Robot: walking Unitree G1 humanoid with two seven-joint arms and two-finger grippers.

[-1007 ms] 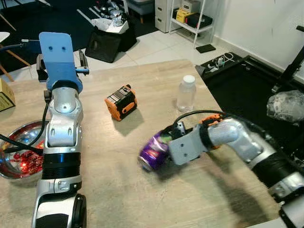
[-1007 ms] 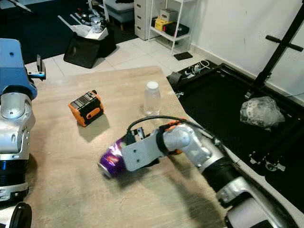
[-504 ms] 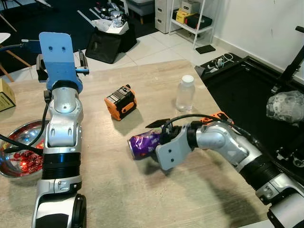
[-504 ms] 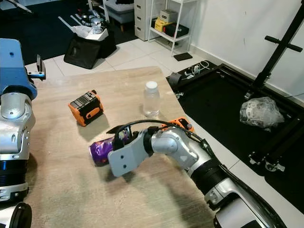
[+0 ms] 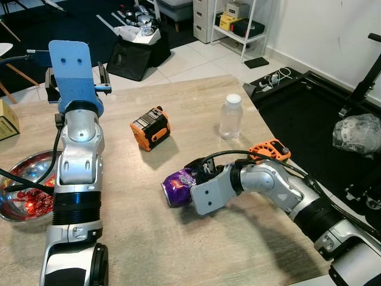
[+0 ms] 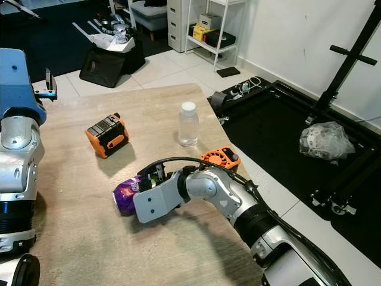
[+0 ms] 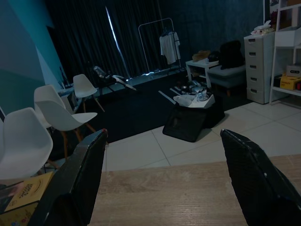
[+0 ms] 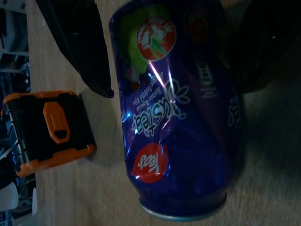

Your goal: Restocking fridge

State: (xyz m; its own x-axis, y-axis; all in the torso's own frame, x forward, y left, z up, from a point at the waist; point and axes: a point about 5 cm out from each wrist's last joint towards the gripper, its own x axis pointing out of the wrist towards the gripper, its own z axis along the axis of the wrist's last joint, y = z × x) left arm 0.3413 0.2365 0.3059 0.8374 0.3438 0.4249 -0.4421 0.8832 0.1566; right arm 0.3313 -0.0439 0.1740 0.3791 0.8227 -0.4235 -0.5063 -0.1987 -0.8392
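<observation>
Right pincer (image 5: 191,179) is straddling the purple can (image 5: 177,186), which is lying on its side mid-tabletop (image 5: 178,250); one finger on each flank, but can't tell whether they're actually clamping it. Left pincer (image 7: 162,174) is sitting raised over the far tabletop edge, fingers (image 7: 75,181) spread wide, holding nothing. Orange-black block (image 5: 150,127) is lying just beyond the can, clear bottle (image 5: 230,117) standing upright further right, metal bowl (image 5: 25,190) at the left edge.
</observation>
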